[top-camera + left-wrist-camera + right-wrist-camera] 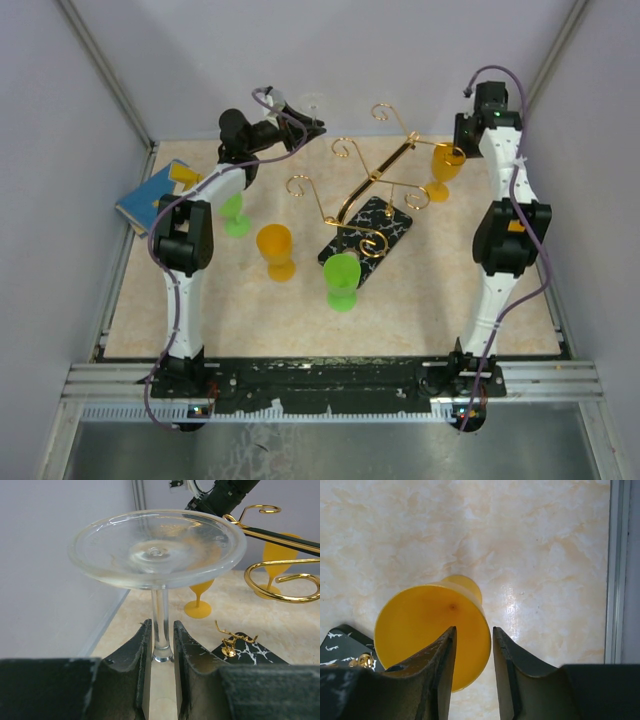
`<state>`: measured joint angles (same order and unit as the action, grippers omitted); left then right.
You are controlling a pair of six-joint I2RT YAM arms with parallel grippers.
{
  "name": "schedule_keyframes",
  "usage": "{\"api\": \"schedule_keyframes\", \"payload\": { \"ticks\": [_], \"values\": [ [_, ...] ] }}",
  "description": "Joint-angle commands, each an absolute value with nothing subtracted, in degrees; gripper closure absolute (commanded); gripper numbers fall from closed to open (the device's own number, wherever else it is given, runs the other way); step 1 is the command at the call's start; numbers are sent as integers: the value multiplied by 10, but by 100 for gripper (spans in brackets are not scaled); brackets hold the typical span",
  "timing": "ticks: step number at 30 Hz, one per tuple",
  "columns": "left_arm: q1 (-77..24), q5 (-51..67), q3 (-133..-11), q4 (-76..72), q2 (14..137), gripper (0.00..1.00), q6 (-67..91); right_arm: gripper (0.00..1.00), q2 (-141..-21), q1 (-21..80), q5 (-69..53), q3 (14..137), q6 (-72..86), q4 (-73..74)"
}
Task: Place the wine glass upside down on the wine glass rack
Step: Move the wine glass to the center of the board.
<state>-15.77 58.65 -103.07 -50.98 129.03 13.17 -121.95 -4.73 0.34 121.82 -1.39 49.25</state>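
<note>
1 clear wine glass [157, 550] is held foot-up, its stem clamped in the left claw [162, 628], behind and left of the gold rack [392, 222]. Right of the rack, the right claw [473, 632] is seen parted over a yellow goblet [420, 625]. Next, the stem must be threaded into a rack arm.

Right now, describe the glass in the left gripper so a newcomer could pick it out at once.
Find the gold wire rack on its black marbled base mid-table. Beyond its far left side, the left gripper is shut on the stem of the clear wine glass. It is the only colourless glass; the others, like the orange glass, are green, orange or yellow.
</note>
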Motion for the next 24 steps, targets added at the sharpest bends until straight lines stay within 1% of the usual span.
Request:
{"api": "schedule_keyframes", "payload": {
  "ticks": [1, 4, 6, 12, 18, 24],
  "values": [
    [-162, 590, -1060, -513, 1300, 100, 119, 61, -1162, -48, -1, 1240, -9, 472],
    [-167, 590, -1083, -477, 1307, 98, 90, 55, -1159, -48, 25, 1273, 2, 473],
    [-172, 590, -1101, -446, 1314, 98, 68, 53, -1160, -48, 42, 1303, 5, 471],
    [-185, 596, -1113, -440, 1331, 97, 66, 54, -1168, -48, 41, 1377, 14, 465],
    [-201, 595, -1108, -430, 1337, 97, 52, 55, -1150, -45, -1, 1358, 19, 431],
    [-222, 594, -1123, -440, 1353, 97, 61, 55, -1148, -42, -24, 1344, 6, 437]
  ]
}}
